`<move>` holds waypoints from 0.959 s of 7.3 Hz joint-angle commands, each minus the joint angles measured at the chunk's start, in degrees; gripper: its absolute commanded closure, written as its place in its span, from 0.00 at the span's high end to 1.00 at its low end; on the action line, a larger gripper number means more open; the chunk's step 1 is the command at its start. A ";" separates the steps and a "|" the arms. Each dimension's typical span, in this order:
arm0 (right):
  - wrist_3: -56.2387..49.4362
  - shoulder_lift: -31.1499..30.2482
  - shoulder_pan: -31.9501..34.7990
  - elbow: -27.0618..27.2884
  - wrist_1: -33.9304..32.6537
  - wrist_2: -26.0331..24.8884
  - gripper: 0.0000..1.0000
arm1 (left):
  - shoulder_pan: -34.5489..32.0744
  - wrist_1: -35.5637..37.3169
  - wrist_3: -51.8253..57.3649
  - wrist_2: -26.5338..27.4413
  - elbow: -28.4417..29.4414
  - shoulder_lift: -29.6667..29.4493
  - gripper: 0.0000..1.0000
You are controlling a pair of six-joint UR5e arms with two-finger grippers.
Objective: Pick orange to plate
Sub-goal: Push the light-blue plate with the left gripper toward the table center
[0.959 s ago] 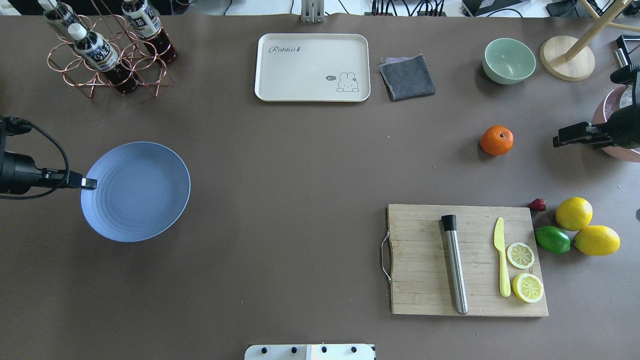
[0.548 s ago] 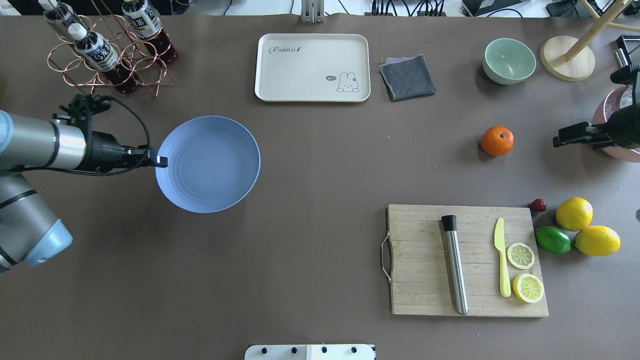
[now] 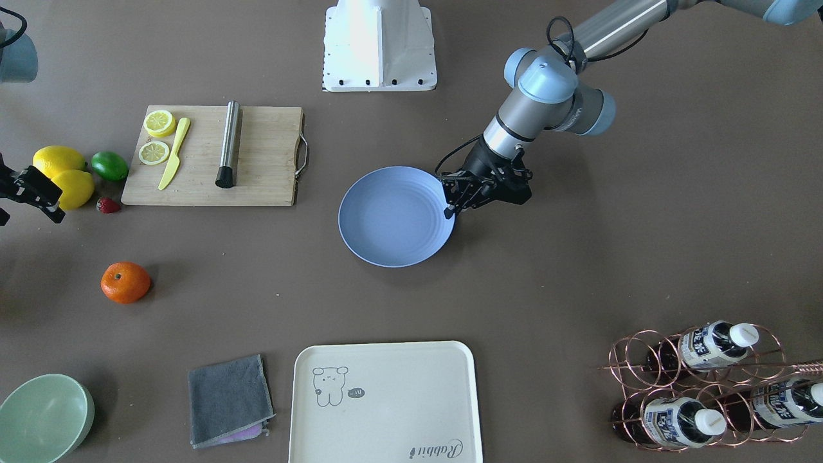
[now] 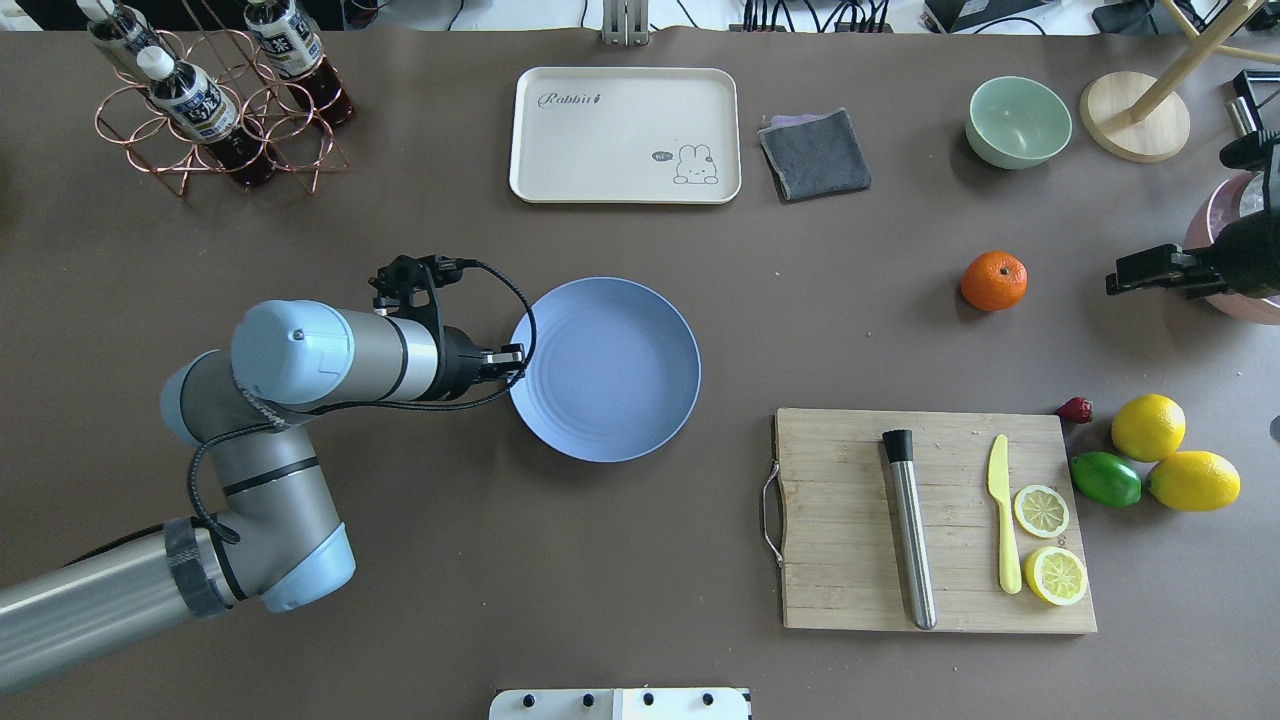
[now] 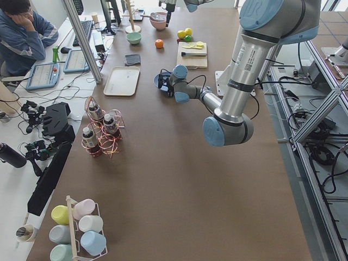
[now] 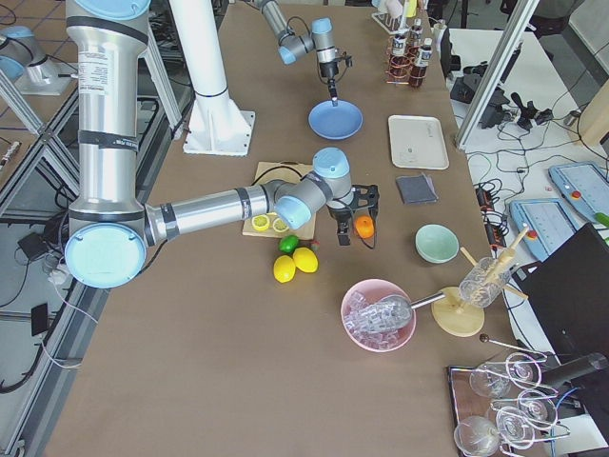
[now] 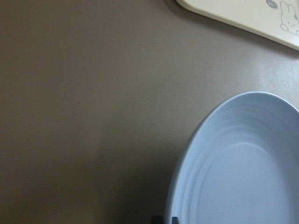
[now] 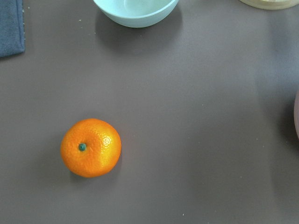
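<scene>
The orange lies alone on the brown table, on the right side of the overhead view, stem dimple up. My right gripper hovers open a short way to its right and holds nothing. The light-blue plate is near the table's middle. My left gripper is shut on its left rim. A soft shadow under the plate leaves it unclear whether it rests on the table.
A cutting board with a steel tube, yellow knife and lemon slices lies front right of the plate. Two lemons, a lime and a strawberry sit beside it. Cream tray, grey cloth, green bowl and bottle rack line the far side.
My left arm has carried the plate to the right, from the table's left side to near its middle. The orange and my right gripper have stayed put.
</scene>
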 commanded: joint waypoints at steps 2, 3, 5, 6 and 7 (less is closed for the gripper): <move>0.08 0.48 0.02 -0.05 0.00 0.00 1.00 | -0.30 0.69 0.47 1.36 2.26 -2.95 0.99; 0.08 1.17 -0.07 -0.23 -0.09 0.00 1.00 | -1.44 0.51 0.56 1.18 1.56 -2.60 0.98; 0.08 2.14 -0.15 -0.67 -0.18 0.00 1.00 | -9.57 0.60 3.69 -8.94 -1.94 3.43 0.98; 0.08 2.93 -0.42 -1.28 -0.26 0.00 1.00 | -16.50 0.60 13.03 -18.06 -5.01 10.17 0.98; -0.01 4.50 -0.94 -2.33 -0.18 -0.35 1.00 | -23.96 0.34 20.17 -24.86 -6.69 16.59 0.98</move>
